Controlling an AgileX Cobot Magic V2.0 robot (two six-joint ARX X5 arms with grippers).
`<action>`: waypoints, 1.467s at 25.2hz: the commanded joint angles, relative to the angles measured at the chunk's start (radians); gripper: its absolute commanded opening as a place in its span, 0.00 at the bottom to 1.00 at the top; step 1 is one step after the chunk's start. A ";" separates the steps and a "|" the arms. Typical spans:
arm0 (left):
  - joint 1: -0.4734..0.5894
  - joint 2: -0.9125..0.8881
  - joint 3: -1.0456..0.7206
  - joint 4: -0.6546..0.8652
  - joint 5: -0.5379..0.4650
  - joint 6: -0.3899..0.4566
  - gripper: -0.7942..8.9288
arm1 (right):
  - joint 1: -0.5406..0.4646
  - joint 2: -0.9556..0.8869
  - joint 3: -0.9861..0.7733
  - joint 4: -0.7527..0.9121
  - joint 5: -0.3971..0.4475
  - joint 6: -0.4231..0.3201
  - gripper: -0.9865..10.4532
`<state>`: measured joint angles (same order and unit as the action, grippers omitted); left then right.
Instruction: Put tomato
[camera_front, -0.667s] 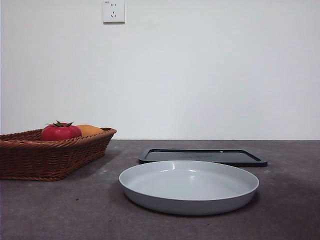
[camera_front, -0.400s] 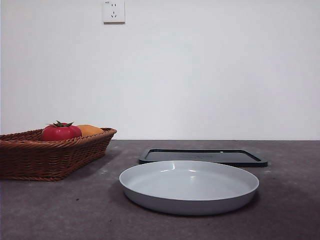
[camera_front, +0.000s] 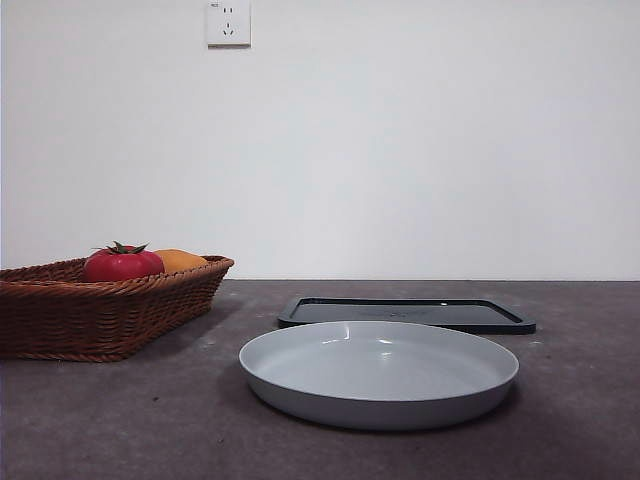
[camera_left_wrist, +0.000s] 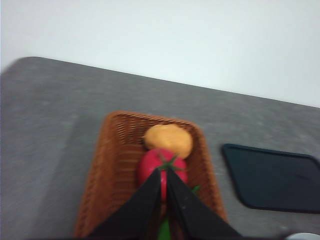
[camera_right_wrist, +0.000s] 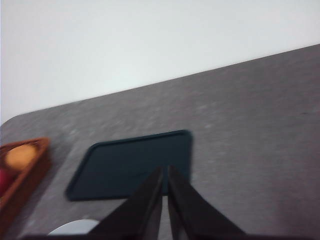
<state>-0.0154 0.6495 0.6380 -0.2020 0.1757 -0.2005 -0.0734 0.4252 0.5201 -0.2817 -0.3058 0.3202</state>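
The tomato (camera_front: 121, 264) lies in the wicker basket (camera_front: 100, 310) at left, touching an orange fruit (camera_front: 178, 260). The left gripper (camera_left_wrist: 164, 175), jaws together, hangs above the tomato, seemingly apart from it. The right gripper (camera_right_wrist: 164, 172), jaws together, hangs over the dark tray (camera_right_wrist: 132, 164).

Left tool (camera_left_wrist: 164, 172) closed; right tool (camera_right_wrist: 165, 170) closed.

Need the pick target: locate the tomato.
In the front view, the tomato sits in the wicker basket at far left, beside the orange fruit.

a bare lab-style test bench: plain white wall (camera_front: 400, 150) (one socket (camera_front: 227, 21)), grey tabletop (camera_front: 150, 420).
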 joint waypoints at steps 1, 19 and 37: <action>-0.008 0.092 0.083 -0.007 0.059 0.005 0.10 | 0.016 0.091 0.065 0.002 -0.061 -0.003 0.10; -0.111 0.401 0.335 -0.331 0.216 0.130 0.10 | 0.229 0.507 0.406 -0.235 0.018 -0.235 0.10; -0.111 0.404 0.341 -0.316 0.211 0.129 0.75 | 0.228 0.508 0.406 -0.228 0.018 -0.227 0.67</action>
<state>-0.1242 1.0424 0.9512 -0.5282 0.3893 -0.0834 0.1509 0.9264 0.9119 -0.5194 -0.2874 0.0994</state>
